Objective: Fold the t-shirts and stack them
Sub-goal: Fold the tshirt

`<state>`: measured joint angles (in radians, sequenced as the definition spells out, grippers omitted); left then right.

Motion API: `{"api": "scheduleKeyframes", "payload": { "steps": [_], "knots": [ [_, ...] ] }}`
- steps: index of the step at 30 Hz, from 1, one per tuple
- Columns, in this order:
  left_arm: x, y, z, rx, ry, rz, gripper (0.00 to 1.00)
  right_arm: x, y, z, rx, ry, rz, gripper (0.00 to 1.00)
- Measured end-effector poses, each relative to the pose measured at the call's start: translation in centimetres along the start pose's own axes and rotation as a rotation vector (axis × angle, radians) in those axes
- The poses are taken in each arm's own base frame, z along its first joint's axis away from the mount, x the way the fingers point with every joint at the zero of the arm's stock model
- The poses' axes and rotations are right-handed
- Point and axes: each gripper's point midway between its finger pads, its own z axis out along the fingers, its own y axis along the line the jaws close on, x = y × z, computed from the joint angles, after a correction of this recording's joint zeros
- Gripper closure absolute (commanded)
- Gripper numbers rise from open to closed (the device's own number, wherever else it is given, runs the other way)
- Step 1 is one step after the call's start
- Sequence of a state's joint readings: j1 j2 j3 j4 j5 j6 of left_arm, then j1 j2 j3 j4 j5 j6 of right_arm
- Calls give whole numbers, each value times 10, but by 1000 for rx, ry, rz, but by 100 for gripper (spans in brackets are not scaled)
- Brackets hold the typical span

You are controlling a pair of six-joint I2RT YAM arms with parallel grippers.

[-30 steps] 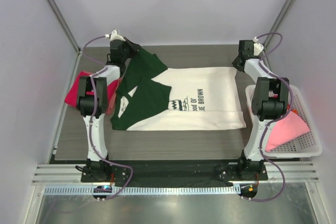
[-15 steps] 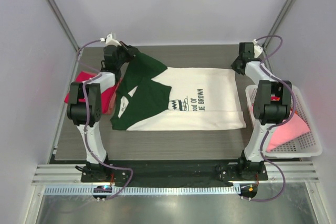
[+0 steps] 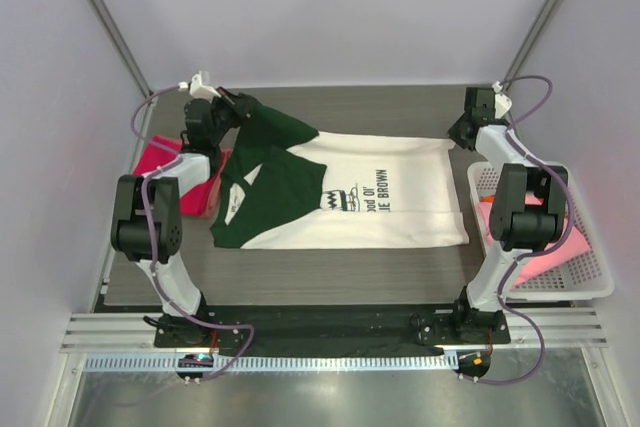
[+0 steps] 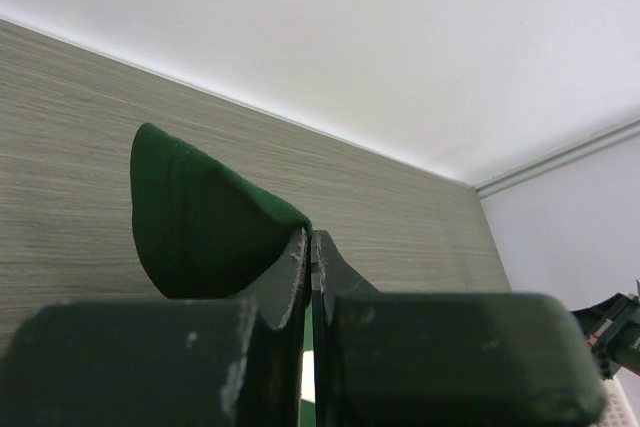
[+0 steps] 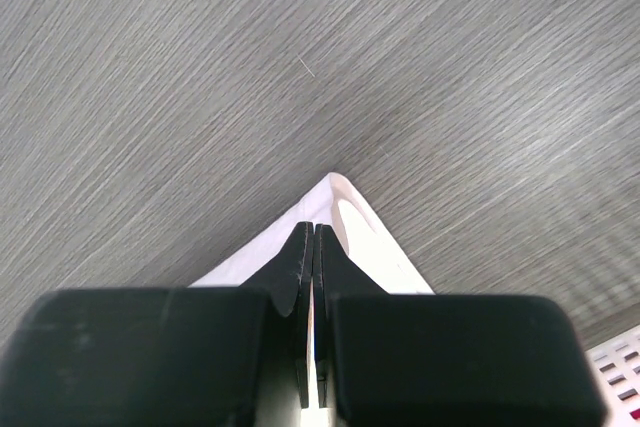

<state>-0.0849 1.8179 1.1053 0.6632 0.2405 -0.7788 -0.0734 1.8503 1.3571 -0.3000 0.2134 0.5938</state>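
Note:
The cream-white t-shirt point(image 3: 385, 192) with dark green sleeves and black print lies spread on the table. My left gripper point(image 3: 236, 102) is shut on its far green sleeve point(image 4: 195, 217), lifted at the back left. My right gripper point(image 3: 462, 132) is shut on the shirt's far right hem corner point(image 5: 345, 212). The magenta-red t-shirt point(image 3: 160, 162) lies at the table's left edge, partly behind my left arm. The pink t-shirt point(image 3: 565, 247) lies in the basket at the right.
The white lattice basket point(image 3: 590, 277) stands at the table's right edge. The grey back wall and metal frame posts point(image 3: 105, 22) stand close behind both grippers. The table's wood surface point(image 3: 380, 107) shows behind the shirt.
The left gripper has moved up and slightly toward the front, and the right has barely moved. The left elbow has swung left.

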Motion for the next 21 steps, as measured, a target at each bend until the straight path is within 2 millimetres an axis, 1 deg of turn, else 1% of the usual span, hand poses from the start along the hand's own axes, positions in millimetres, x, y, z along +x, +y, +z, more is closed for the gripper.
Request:
{"api": "scheduleKeyframes", "payload": {
  "steps": [3,7,14,18,21],
  "knots": [
    [-5,-7,-8,8,-10,5,100,0,0,0,-2,1,5,99],
    [-14,-20,-24,20,-27,16,100,4,-1,1,-3,12,9,99],
    [-25,-37,-43,24,-37,55,100,9,-2,1,-4,27,21,99],
    [-20,-43,-56,13,-27,90,100,10,-1,1,-7,31,33,99],
    [-10,-39,-66,-3,-7,101,100,12,-2,1,-6,35,38,99]
  ]
}}
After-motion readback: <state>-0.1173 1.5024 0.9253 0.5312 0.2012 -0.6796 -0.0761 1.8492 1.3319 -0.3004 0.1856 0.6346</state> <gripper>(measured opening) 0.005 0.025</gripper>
